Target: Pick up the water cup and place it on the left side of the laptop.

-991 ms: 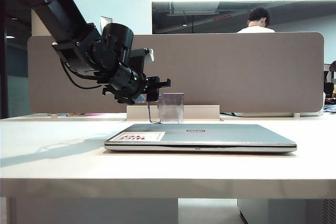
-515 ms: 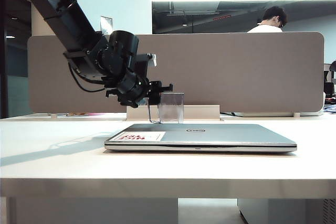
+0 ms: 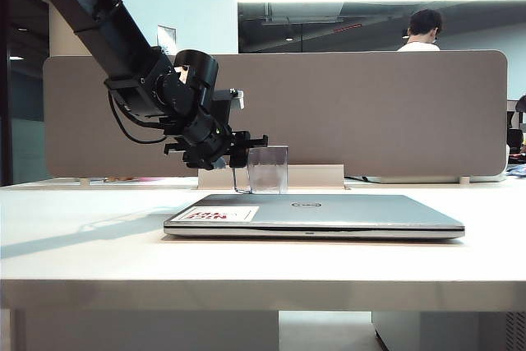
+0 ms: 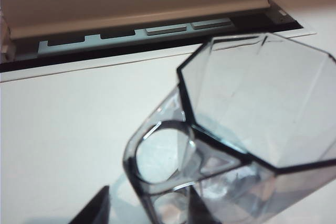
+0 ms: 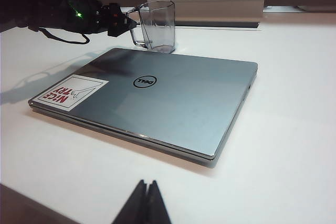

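A: Our water cup (image 5: 158,24) stands on the table behind the laptop (image 5: 152,103); the left gripper (image 4: 149,208) spreads wide around its handle.

B: Next we pinch the handle. The right gripper (image 5: 146,203), closed, waits near the front table edge.

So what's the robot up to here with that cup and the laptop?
The left end effector is at the handle of the water cup, its fingers open on either side, nothing gripped yet. The cup stands on the table behind the closed laptop. The right end effector is shut and idle, away from both.
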